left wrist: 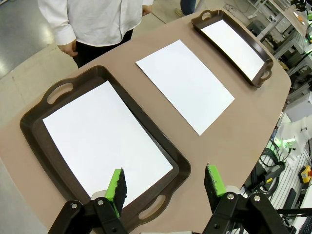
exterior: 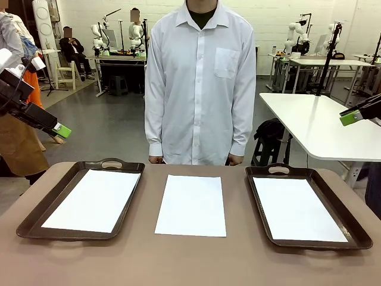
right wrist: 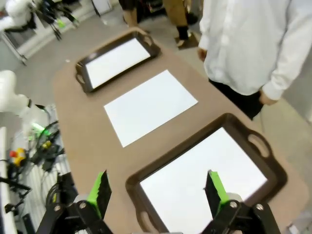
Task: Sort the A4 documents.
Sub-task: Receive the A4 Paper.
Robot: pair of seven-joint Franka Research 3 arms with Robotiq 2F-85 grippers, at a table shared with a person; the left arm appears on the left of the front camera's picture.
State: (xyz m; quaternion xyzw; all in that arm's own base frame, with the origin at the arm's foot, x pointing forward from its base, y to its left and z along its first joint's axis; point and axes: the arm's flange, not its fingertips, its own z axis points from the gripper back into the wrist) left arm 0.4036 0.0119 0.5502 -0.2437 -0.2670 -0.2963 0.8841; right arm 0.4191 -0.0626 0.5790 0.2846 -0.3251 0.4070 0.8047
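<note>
Left end effector (left wrist: 165, 171), right end effector (right wrist: 157, 175) spread; one white sheet (exterior: 92, 199) in each brown tray (exterior: 83, 167)

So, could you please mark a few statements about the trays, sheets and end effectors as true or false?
1. A white sheet lies in the left tray. True.
2. The middle sheet lies in a third tray. False: it lies on the bare table, between the left tray and the right tray.
3. The left end effector grips a sheet. False: it is open and holds nothing.
4. The right end effector is open. True.
</note>
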